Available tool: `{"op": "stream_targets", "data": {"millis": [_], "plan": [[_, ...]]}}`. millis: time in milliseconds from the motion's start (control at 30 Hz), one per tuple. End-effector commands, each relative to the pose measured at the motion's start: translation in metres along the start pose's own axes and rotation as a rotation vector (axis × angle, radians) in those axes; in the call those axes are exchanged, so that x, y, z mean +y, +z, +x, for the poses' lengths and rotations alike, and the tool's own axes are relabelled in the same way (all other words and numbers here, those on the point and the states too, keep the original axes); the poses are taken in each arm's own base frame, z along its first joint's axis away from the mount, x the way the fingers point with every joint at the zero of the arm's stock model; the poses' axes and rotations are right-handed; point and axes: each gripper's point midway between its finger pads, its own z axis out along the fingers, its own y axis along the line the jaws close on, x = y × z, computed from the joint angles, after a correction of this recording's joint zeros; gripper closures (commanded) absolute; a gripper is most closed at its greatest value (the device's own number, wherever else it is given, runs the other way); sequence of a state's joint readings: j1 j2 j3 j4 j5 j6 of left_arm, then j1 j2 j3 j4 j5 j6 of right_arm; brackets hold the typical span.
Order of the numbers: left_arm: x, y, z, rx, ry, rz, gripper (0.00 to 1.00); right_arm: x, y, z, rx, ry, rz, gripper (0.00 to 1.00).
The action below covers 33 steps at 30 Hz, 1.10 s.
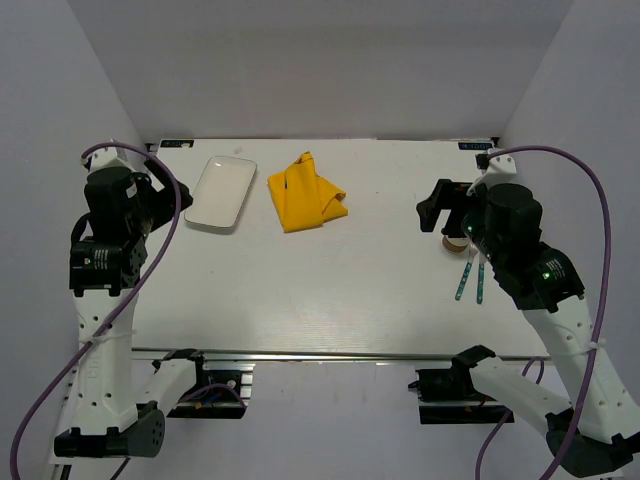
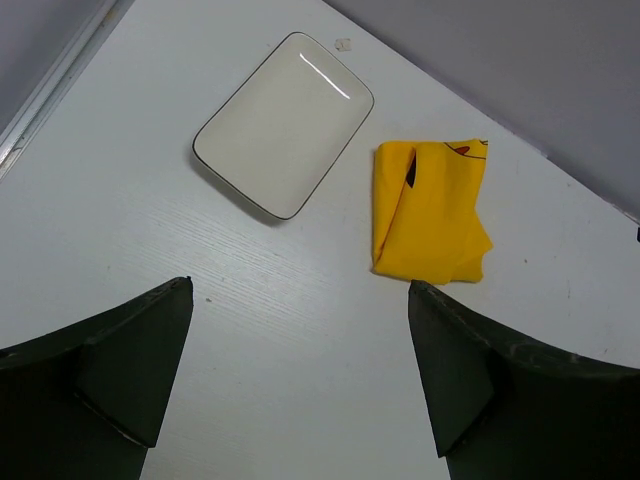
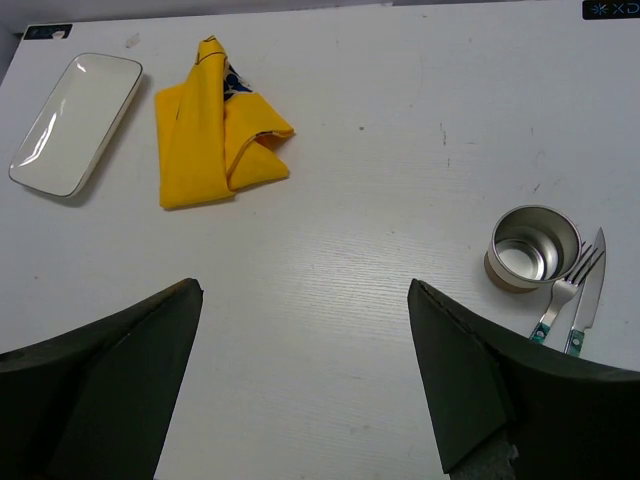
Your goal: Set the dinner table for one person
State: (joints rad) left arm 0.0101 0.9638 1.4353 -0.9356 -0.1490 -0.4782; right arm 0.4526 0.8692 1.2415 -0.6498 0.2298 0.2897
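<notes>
The white dinner table (image 1: 330, 290) carries a white rectangular plate (image 1: 221, 192) at the back left and a folded yellow cloth (image 1: 305, 193) beside it. A metal cup (image 1: 455, 243), a fork (image 1: 464, 277) and a knife (image 1: 480, 279) lie at the right. My left gripper (image 1: 178, 195) is open and empty, raised left of the plate (image 2: 284, 124); the cloth (image 2: 430, 212) lies ahead of it. My right gripper (image 1: 438, 207) is open and empty, raised beside the cup (image 3: 532, 246), fork (image 3: 560, 295) and knife (image 3: 587, 294). The plate (image 3: 75, 122) and cloth (image 3: 213, 125) show far off.
Grey walls close in the table on the left, back and right. A metal rail (image 1: 330, 354) runs along the front edge, with the arm bases below it. The table surface shows in both wrist views (image 2: 290, 370) (image 3: 330, 300).
</notes>
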Motion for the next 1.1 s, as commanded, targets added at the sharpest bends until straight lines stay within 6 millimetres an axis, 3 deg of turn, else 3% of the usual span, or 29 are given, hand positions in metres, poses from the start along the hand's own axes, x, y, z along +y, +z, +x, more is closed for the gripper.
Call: {"op": "stream_targets", "data": {"millis": [0,233,300,333,400,467,500,533,567,600,633,667,700,733,767,800,867,900,967,1000,1033,1067], "plan": [[-0.003,-0.007,-0.005,-0.017,0.008,0.019,0.02,0.004,-0.004,-0.017,-0.055,0.003,-0.013,0.11],[0.001,-0.005,-0.003,-0.017,0.009,0.005,0.02,0.009,-0.003,-0.019,-0.069,0.009,-0.043,0.11],[0.000,-0.003,-0.002,-0.020,0.007,0.010,0.02,0.021,0.000,-0.021,-0.085,0.010,-0.108,0.11],[0.001,-0.001,0.001,-0.018,0.004,0.010,0.02,0.025,0.009,-0.011,-0.071,0.006,-0.135,0.11],[-0.003,0.005,0.007,-0.002,-0.010,0.031,0.02,0.048,0.021,-0.013,-0.084,0.023,-0.251,0.11],[-0.006,0.018,0.021,0.029,-0.019,0.057,0.02,0.070,0.051,0.008,0.016,0.034,-0.348,0.11],[-0.010,0.022,0.027,0.051,-0.030,0.089,0.02,0.080,0.064,0.004,0.010,0.037,-0.385,0.11],[-0.015,0.030,0.029,0.053,-0.033,0.118,0.02,0.086,0.095,0.024,0.084,0.038,-0.401,0.11],[-0.017,0.038,0.045,0.097,-0.030,0.143,0.02,0.096,0.110,0.023,0.098,0.034,-0.445,0.11],[-0.017,0.049,0.056,0.112,-0.029,0.158,0.02,0.100,0.146,0.040,0.151,0.034,-0.448,0.11],[-0.021,0.049,0.052,0.099,-0.032,0.175,0.02,0.103,0.163,0.043,0.161,0.033,-0.448,0.11],[-0.016,0.055,0.067,0.121,-0.031,0.172,0.02,0.113,0.176,0.026,0.139,0.035,-0.474,0.11],[-0.014,0.056,0.071,0.120,-0.030,0.174,0.02,0.113,0.211,0.048,0.206,0.033,-0.466,0.11],[-0.012,0.059,0.072,0.102,-0.026,0.172,0.02,0.117,0.226,0.050,0.216,0.023,-0.473,0.11],[-0.004,0.060,0.084,0.104,-0.015,0.164,0.02,0.128,0.239,0.027,0.172,0.004,-0.499,0.11],[-0.001,0.060,0.087,0.098,-0.013,0.159,0.02,0.124,0.273,0.059,0.253,0.009,-0.481,0.11],[0.009,0.063,0.098,0.103,-0.012,0.125,0.02,0.122,0.306,0.066,0.280,0.000,-0.469,0.11],[0.013,0.064,0.099,0.110,-0.018,0.114,0.02,0.126,0.336,0.068,0.281,-0.005,-0.472,0.11],[0.012,0.067,0.106,0.140,-0.026,0.117,0.02,0.123,0.361,0.077,0.314,0.004,-0.478,0.11],[0.011,0.069,0.107,0.151,-0.022,0.119,0.02,0.131,0.384,0.078,0.302,0.002,-0.500,0.11],[0.009,0.070,0.110,0.164,-0.025,0.130,0.02,0.131,0.392,0.078,0.303,0.013,-0.511,0.11],[0.010,0.073,0.114,0.176,-0.022,0.127,0.02,0.130,0.407,0.097,0.327,0.028,-0.514,0.11]]}}
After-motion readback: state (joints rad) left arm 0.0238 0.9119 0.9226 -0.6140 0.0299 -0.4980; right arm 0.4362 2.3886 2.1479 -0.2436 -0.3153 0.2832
